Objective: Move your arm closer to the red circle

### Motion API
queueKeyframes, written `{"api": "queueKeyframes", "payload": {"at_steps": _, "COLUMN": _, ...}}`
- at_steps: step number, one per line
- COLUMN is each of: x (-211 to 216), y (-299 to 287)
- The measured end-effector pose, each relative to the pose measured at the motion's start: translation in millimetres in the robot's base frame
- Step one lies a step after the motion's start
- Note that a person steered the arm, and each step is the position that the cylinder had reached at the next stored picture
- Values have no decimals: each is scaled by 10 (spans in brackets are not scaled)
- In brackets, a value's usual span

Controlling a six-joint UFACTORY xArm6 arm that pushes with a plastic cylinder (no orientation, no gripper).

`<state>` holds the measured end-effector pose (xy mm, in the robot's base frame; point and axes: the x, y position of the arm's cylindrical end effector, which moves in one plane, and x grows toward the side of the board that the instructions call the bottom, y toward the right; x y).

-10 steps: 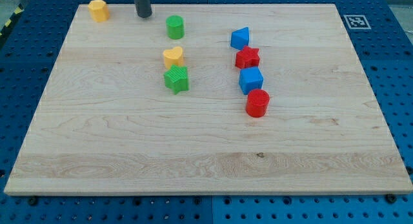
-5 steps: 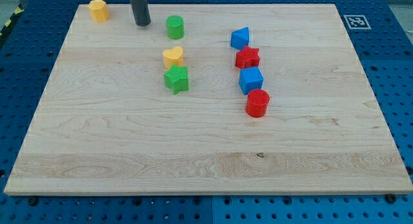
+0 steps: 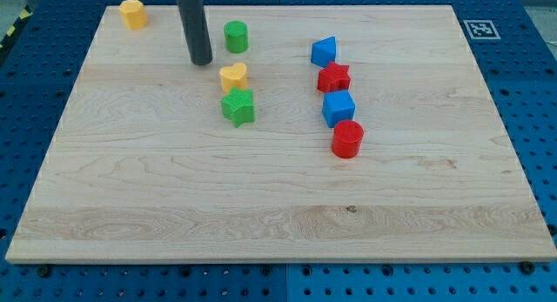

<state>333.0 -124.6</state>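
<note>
Tip position: my tip (image 3: 201, 61) rests on the wooden board (image 3: 174, 197) in its top-left part, near the top edge.
Tip state: a plain dark rod (image 3: 193, 23) with nothing to open or close; it touches no block.
Red circle relative to tip: the red circle (image 3: 346, 138) lies well apart from my tip, toward the view's right and bottom, with the yellow and green pair between the two.
Red circle place: right of the board's middle, roughly halfway between top and bottom edges.
Red circle look: a short red cylinder standing upright, flat round face up, ribbed side wall.
Column with it: blue cube (image 3: 338, 108) just above and touching or nearly touching it, then the red star (image 3: 333, 77), then a blue triangular block (image 3: 324, 51) nearest the top edge.
Blocks near tip: yellow heart (image 3: 233, 77) just to the right and slightly below; green star (image 3: 238, 106) under the heart; green cylinder (image 3: 235, 36) up and right of my tip.
Top-left corner: a yellow block (image 3: 132, 13), shape unclear.
</note>
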Motion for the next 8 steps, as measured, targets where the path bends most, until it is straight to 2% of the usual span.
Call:
{"api": "queueKeyframes", "payload": {"at_steps": 2, "x": 1015, "y": 5}}
{"api": "queueKeyframes", "payload": {"at_steps": 3, "x": 1528, "y": 283}}
{"api": "queueKeyframes", "payload": {"at_steps": 4, "x": 1568, "y": 300}}
{"api": "queueKeyframes", "payload": {"at_steps": 5, "x": 1650, "y": 614}}
{"api": "queueKeyframes", "payload": {"at_steps": 6, "x": 1677, "y": 1342}}
{"api": "queueKeyframes", "payload": {"at_steps": 8, "x": 1677, "y": 1820}}
